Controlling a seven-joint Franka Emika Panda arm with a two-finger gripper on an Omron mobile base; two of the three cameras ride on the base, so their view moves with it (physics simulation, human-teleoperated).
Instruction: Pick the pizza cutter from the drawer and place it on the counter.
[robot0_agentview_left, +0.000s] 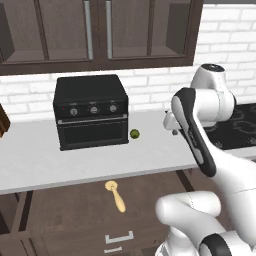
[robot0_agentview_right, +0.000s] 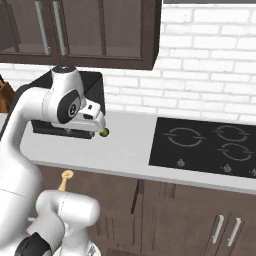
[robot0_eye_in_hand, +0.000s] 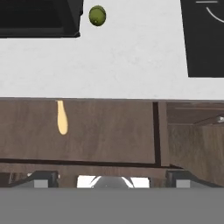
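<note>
Your pizza cutter (robot0_agentview_left: 116, 195) lies flat on the floor of the open drawer (robot0_agentview_left: 75, 210), its disc head close under the counter's front edge and its handle pointing out toward the drawer front. The gripper (robot0_agentview_left: 171, 125) hangs above the counter (robot0_agentview_left: 35, 155), near the stovetop (robot0_agentview_right: 205, 145) side, and its jaws are apart. A small green fruit (robot0_agentview_left: 134, 133) sits toward the counter's back edge, just beside the black toaster oven (robot0_agentview_left: 91, 111)

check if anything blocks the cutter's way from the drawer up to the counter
Nothing visible does. The cutter lies alone in the open drawer, just below the counter edge; the oven and green fruit sit further back.
</note>
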